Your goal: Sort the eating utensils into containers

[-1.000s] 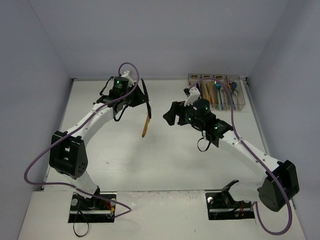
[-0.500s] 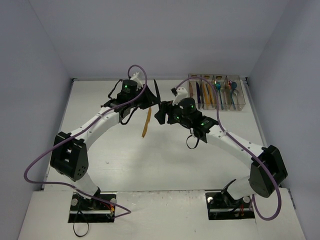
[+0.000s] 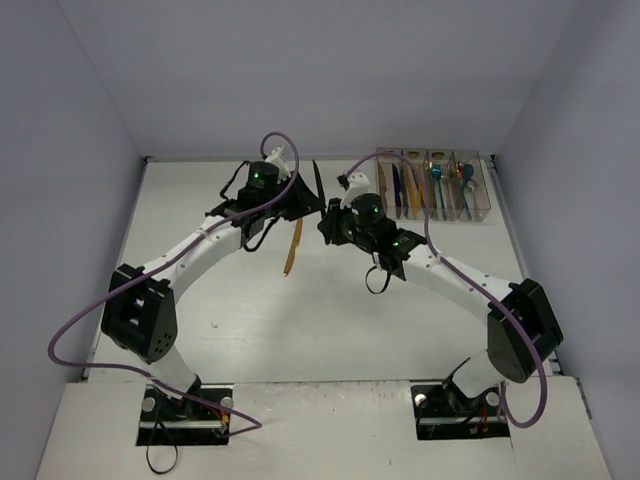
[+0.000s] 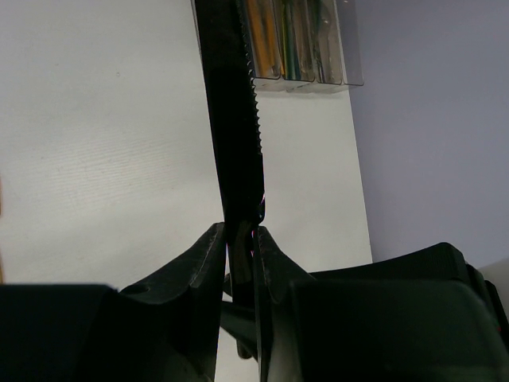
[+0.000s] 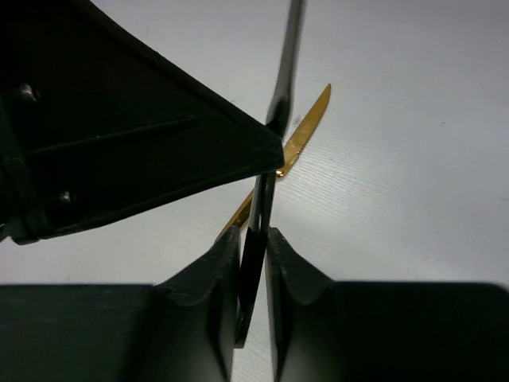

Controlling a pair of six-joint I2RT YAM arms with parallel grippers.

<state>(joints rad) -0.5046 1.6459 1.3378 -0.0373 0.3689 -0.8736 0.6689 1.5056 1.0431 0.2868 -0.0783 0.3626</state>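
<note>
A black knife (image 3: 317, 186) with a serrated blade (image 4: 238, 119) is held in the air between both arms, pointing toward the back wall. My left gripper (image 3: 306, 205) is shut on it (image 4: 240, 235). My right gripper (image 3: 326, 226) is shut on the same knife lower down, its pads pressed on the flat black handle (image 5: 256, 255). A gold knife (image 3: 293, 245) lies flat on the table just below the two grippers and shows behind the black one (image 5: 306, 131). The containers (image 3: 435, 186), a row of clear narrow bins, stand at the back right holding several utensils (image 4: 280, 40).
The left gripper's black body (image 5: 119, 119) fills the upper left of the right wrist view, very close to my right fingers. White walls enclose the table at the back and on both sides. A purple cable loops off each arm.
My right arm swung left toward the left gripper and its jaws came together on the black knife. The left gripper moved slightly right, keeping hold. The gold knife stayed put.
</note>
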